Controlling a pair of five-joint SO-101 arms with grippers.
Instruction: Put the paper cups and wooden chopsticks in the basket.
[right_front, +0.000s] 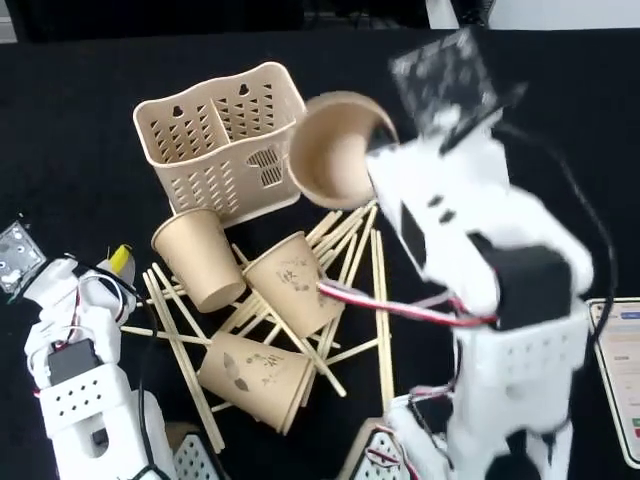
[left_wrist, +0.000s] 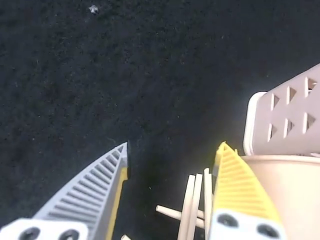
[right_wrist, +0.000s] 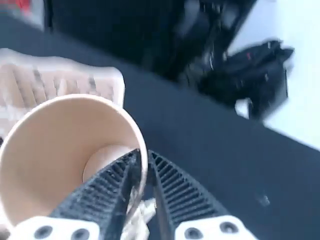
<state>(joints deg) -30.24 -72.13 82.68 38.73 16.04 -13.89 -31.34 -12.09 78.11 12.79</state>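
Nearest me, my left hand (left_wrist: 173, 146) sits spread apart, low over the table (right_front: 80, 150), beside the wooden chopsticks (right_front: 381, 300). Three paper cups (right_front: 295, 282) lie among them. Farther out, my right hand (right_wrist: 144, 155) is clamped on the raised cup (right_wrist: 60, 140) at its rim, just beside the basket (right_front: 215, 185).

The right hand (right_wrist: 144, 157) hung raised just beside the basket (right_front: 215, 185), pinching the rim of a paper cup (right_front: 330, 150). The left hand (left_wrist: 173, 147) sat low near the basket, jaws spread.
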